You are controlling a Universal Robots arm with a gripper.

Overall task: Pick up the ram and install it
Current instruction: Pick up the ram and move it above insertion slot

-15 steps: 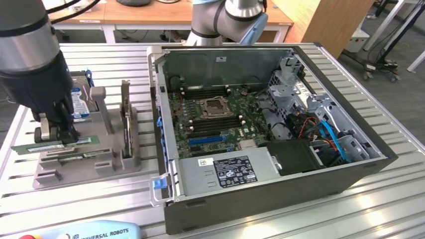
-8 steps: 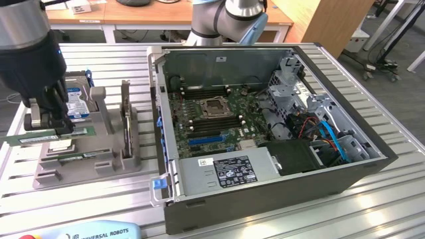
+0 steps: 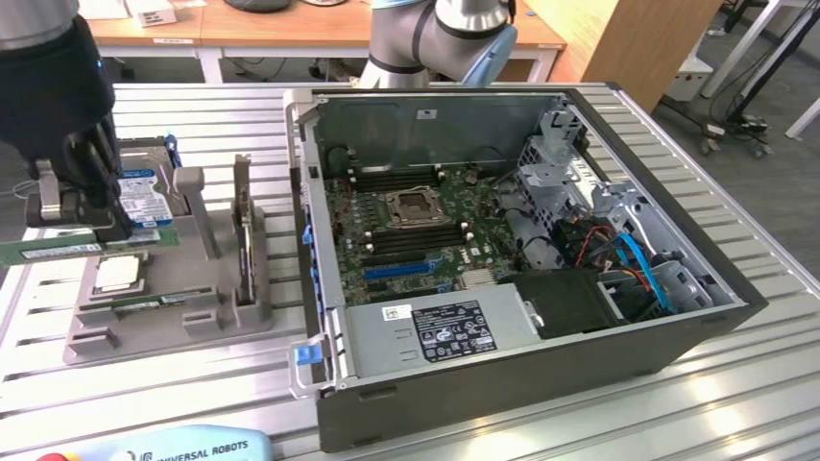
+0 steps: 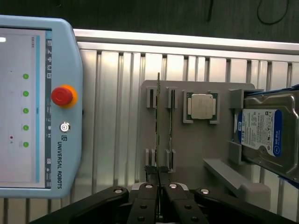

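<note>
While the fingers (image 4: 152, 179) clamp the ram (image 3: 58, 252) above its holder (image 3: 167, 331), pickup looks done. Installing it remains.

- In the exterior view, the gripper (image 3: 80, 226) blocks my sight of part of the hard drive (image 3: 141, 192).
- One end of the ram (image 3: 58, 252) runs off the exterior view's left edge.
- The arm (image 3: 45, 86) above it is cut off at the upper left corner of the frame.
- The teach pendant (image 3: 180, 448) is sliced by the bottom edge.
- The print on the power supply label (image 3: 443, 331) is too small for me to read.
- In the wrist view, the ram sits edge-on, so its chips are hidden from me. The pendant and hard drive both run out of the picture.
</note>
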